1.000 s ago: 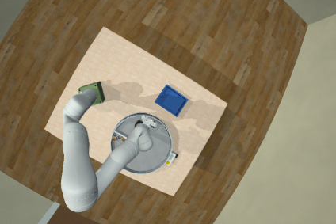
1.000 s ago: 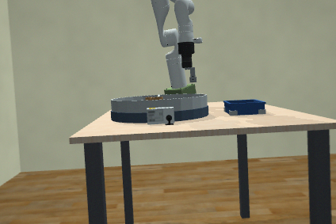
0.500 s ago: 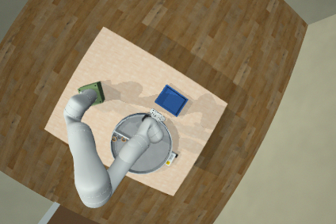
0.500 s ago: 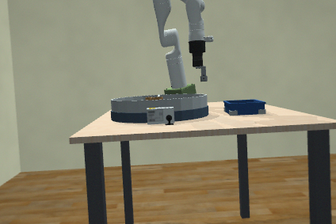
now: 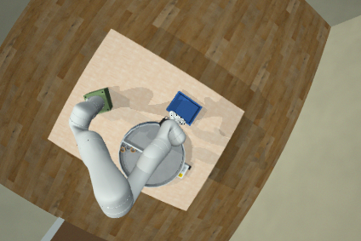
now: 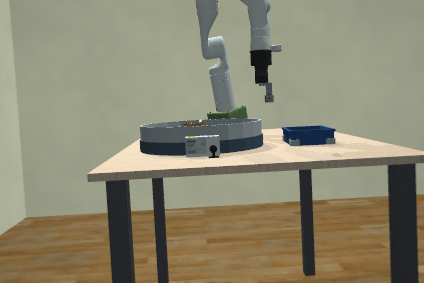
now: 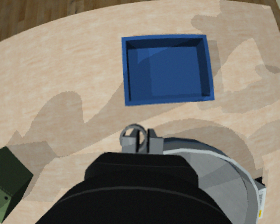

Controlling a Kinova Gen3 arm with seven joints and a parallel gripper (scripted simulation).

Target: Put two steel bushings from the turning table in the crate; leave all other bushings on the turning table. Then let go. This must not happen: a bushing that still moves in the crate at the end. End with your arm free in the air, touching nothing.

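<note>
My gripper is shut on a steel bushing and holds it high above the table, over the rim of the grey turning table on the side nearest the blue crate. In the wrist view the bushing shows as a grey ring between my fingertips, just short of the crate, which looks empty. In the top view my wrist hides the gripper beside the crate. Small bushings, some brass coloured, lie on the left part of the turning table.
A green block holds the arm's base at the table's far edge. A small control box is fixed to the front of the turning table. The table edge runs just beyond the crate.
</note>
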